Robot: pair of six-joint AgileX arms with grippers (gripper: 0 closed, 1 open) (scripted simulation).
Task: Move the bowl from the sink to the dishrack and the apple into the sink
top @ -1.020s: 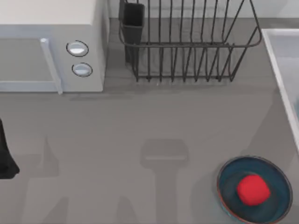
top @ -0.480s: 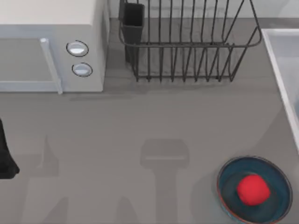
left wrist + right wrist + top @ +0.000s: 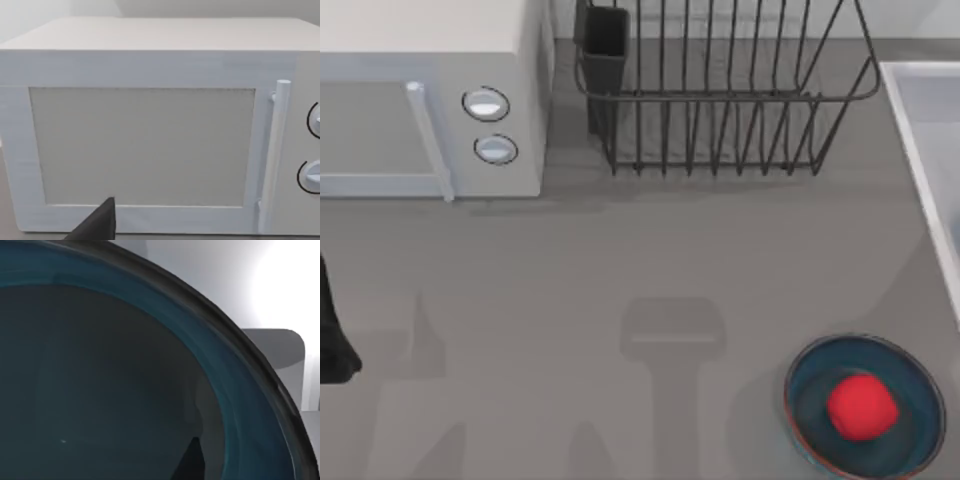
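Our right gripper hangs close over the bowl (image 3: 100, 390), looking into its dark teal inside from the right wrist camera; a dark fingertip (image 3: 192, 462) pokes in over the bowl's inner wall, and we cannot tell how far apart the fingers are or whether they have hold of anything. Past the bowl's rim the pale wall of the sink (image 3: 200, 270) is visible, so the bowl sits in the sink.

Our left arm (image 3: 332, 330) is parked at the left edge of the table in the top view. Its wrist camera faces the door of the white microwave (image 3: 145, 145), with a dark finger (image 3: 97, 225) low in that picture; we cannot tell its opening either.

From above, the sink (image 3: 920, 150) runs along the right edge of the table. The dishrack (image 3: 720, 95) stands at the back, between the microwave (image 3: 430, 100) and the sink, with its cutlery cup (image 3: 605, 45) at the corner nearest the microwave. The apple (image 3: 861, 405) lies in the dark-blue dish (image 3: 910, 440) near the front right, just beside the sink's rim. The middle of the grey table (image 3: 620, 260) is bare.
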